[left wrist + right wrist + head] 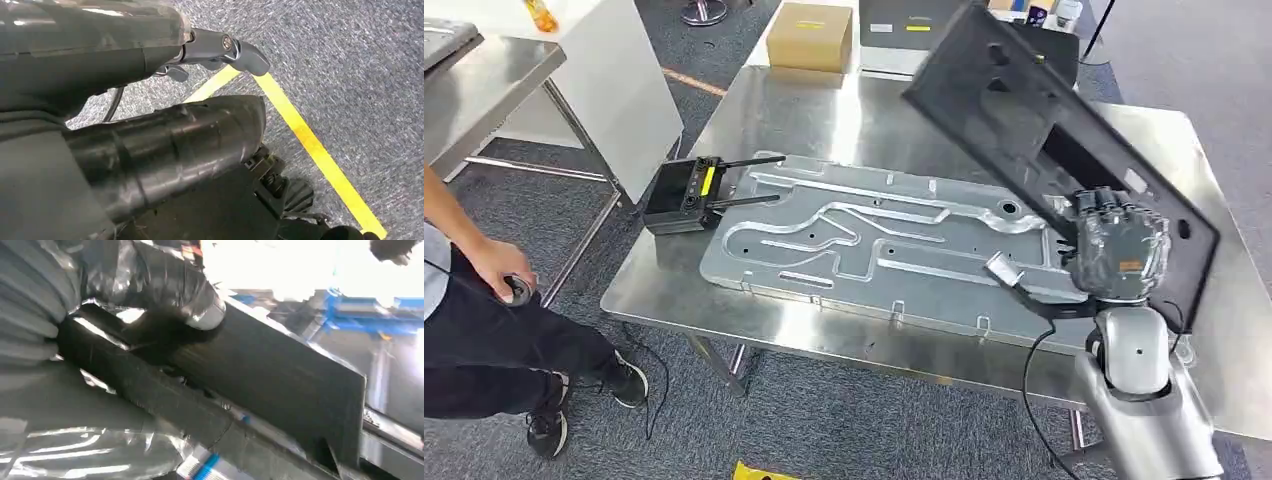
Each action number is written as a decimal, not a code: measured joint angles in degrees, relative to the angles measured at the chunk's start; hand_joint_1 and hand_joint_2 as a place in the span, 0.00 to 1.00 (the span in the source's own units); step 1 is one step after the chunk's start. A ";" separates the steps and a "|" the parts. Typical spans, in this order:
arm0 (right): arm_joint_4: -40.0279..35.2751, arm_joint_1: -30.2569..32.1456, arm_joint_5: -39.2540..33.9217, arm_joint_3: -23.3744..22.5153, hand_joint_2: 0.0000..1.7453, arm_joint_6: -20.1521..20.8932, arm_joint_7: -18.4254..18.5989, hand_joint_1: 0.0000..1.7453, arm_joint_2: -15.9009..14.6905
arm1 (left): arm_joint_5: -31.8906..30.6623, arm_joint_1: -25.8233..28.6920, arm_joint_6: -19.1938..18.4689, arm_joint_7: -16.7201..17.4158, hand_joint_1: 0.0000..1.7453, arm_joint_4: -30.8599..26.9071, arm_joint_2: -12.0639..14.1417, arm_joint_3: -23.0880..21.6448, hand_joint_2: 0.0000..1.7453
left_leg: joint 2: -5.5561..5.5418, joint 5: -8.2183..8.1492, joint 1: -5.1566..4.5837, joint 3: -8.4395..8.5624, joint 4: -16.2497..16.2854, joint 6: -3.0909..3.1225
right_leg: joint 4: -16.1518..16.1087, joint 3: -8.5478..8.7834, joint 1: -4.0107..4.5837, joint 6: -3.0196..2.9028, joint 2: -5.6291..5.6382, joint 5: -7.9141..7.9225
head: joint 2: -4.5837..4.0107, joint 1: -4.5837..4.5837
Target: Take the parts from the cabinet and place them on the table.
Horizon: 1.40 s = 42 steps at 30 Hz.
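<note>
Table [824, 120] surface, steel, carries one part already — a large stamped metal panel [874, 240] lying flat across its middle. Near the panel's far-left corner rests a black controller [682, 192] with antennas; a cardboard box [809, 35] stands at the far edge. Above the table's right side, a long black plate [1034, 130] hangs tilted, not yet set down. The right hand [1117, 245] grips this plate near its lower end, thumb [200, 305] pressed on its face. The left hand [200, 50] hangs over the carpet; its fingers are apart. Judgement: one part delivered, the second in transit — lowering and release remain.
</note>
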 joint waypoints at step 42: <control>28.73 -12.49 0.52 35.73 0.00 5.11 22.60 0.00 -2.45 | 0.33 -0.32 0.02 1.29 0.00 0.00 -0.46 -2.88 0.00 | -0.04 0.01 0.01 -0.03 0.01 0.00 | 0.00 -0.03 0.03 0.03 -0.05 0.01 | 0.00 -0.02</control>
